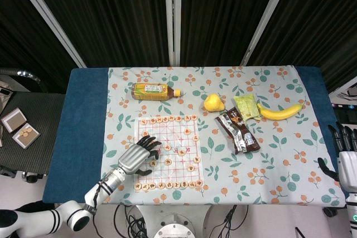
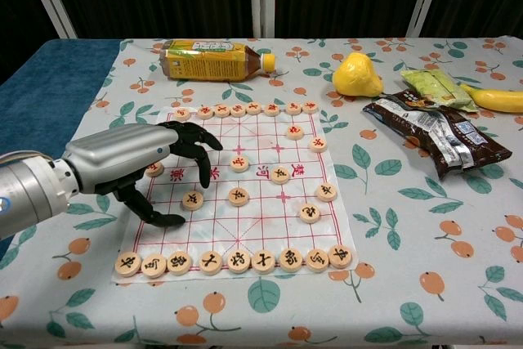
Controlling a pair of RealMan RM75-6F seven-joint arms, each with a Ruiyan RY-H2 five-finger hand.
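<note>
head: my left hand (image 1: 136,159) over left side of chess board (image 1: 181,137), fingers spread, holding nothing; right hand (image 1: 347,157) at table edge, fingers apart | chest: left hand (image 2: 139,163) fingers curled down, hovering near piece (image 2: 193,199), no grasp

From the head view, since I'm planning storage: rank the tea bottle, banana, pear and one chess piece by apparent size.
1. tea bottle and banana: alike in length, the bottle thicker
2. pear
3. chess piece
</note>
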